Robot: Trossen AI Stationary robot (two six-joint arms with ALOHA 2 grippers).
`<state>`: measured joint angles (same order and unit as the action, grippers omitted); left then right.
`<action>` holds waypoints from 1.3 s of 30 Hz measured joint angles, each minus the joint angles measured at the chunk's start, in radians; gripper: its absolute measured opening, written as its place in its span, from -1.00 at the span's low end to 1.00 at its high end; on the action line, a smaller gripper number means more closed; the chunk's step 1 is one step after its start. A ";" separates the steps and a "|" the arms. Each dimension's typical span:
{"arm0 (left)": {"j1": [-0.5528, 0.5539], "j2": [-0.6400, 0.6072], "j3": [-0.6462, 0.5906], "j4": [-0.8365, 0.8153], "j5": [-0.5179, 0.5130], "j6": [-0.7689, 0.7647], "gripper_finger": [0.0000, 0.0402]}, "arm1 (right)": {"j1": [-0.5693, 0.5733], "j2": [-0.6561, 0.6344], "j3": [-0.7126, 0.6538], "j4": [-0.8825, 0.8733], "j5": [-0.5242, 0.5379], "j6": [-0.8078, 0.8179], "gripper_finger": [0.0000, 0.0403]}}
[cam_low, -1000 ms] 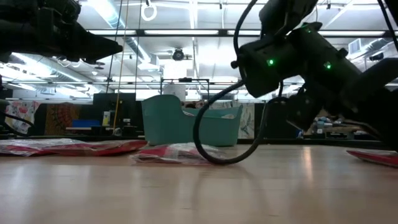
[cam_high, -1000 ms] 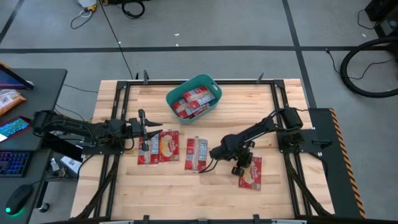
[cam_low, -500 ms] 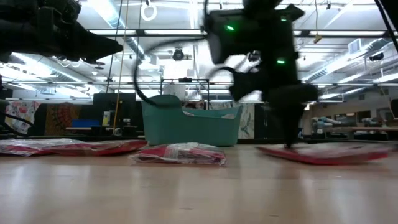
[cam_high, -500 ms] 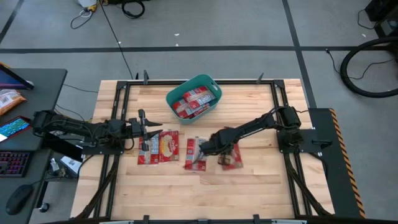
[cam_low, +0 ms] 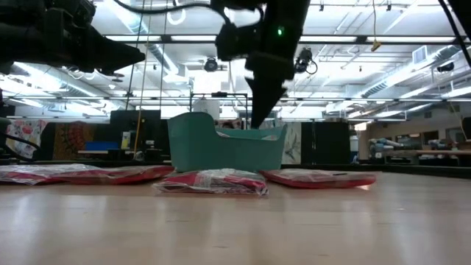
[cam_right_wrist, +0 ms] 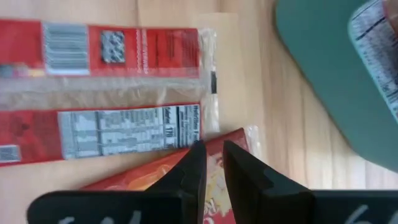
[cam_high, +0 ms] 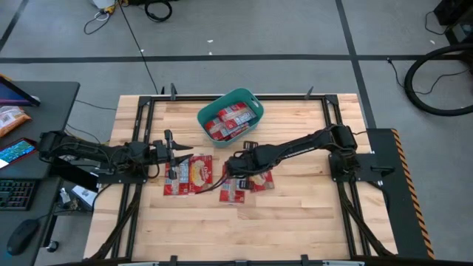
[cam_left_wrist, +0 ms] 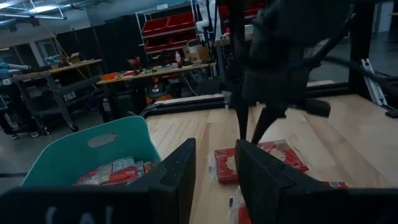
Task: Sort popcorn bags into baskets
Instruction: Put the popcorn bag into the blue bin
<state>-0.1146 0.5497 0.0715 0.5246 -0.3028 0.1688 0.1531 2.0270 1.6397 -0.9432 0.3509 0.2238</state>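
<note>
The teal basket point(cam_high: 203, 115) stands at the table's far middle with several popcorn bags point(cam_high: 230, 120) inside. More red bags lie flat on the wood: two at the left point(cam_high: 189, 175), a stack in the middle point(cam_high: 230, 188), and one beside it point(cam_high: 260, 178). My right gripper point(cam_high: 234, 168) hangs over that last bag's corner point(cam_right_wrist: 239, 138). It points steeply down, its fingers close together with nothing between them. In the low view it point(cam_low: 255, 121) is well above the flat bag point(cam_low: 316, 177). My left gripper point(cam_high: 177, 154) waits level and open above the left bags.
Bare wood is free along the near edge and at the right point(cam_high: 325, 207). Black frame rails point(cam_high: 148, 111) border the table. A desk with a keyboard and a mouse point(cam_high: 15, 151) stands off to the left.
My right gripper has swept from the near right toward the table's middle. It slid one popcorn bag along the wood to beside the middle stack. It has then risen off the bag, tipped steeply downward and rolled. The bag lies flat where it stopped.
</note>
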 joint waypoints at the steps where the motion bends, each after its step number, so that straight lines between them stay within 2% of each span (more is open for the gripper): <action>1: 0.000 0.000 0.000 0.000 0.000 0.000 -0.41 | 0.003 0.000 0.014 -0.014 -0.001 0.019 -0.70; 5: 0.000 0.000 0.000 0.000 0.000 0.000 -0.41 | 0.004 -0.002 0.023 -0.038 -0.043 0.104 -0.65; 9: 0.000 0.000 0.000 0.000 0.000 0.000 -0.41 | 0.005 -0.002 -0.002 -0.023 -0.089 0.201 -0.48; 15: 0.000 0.000 0.000 0.001 0.000 0.000 -0.41 | 0.028 0.000 -0.069 -0.020 -0.101 0.443 -0.16; 19: 0.000 0.000 0.000 0.002 0.000 0.000 -0.41 | 0.057 0.000 -0.108 0.019 -0.059 0.506 -0.07; 22: 0.000 0.000 0.000 0.002 0.000 0.000 -0.41 | 0.066 0.000 -0.099 -0.056 -0.027 0.506 -0.06; 25: 0.000 0.000 0.000 0.002 0.000 0.000 -0.41 | 0.059 -0.002 -0.089 -0.206 -0.051 0.505 -0.06; 28: 0.000 0.000 0.000 0.002 0.000 0.000 -0.41 | 0.052 -0.003 -0.089 -0.290 -0.076 0.407 -0.06; 34: 0.000 0.000 0.000 -0.008 0.000 -0.001 -0.41 | 0.153 -0.005 -0.103 -0.259 -0.032 0.137 -0.06; 39: 0.000 0.000 0.000 -0.011 0.000 0.000 -0.41 | 0.241 -0.006 -0.144 -0.209 -0.001 0.118 -0.05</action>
<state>-0.1144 0.5496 0.0715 0.5133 -0.3031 0.1685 0.3941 2.0212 1.4953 -1.1519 0.3501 0.3414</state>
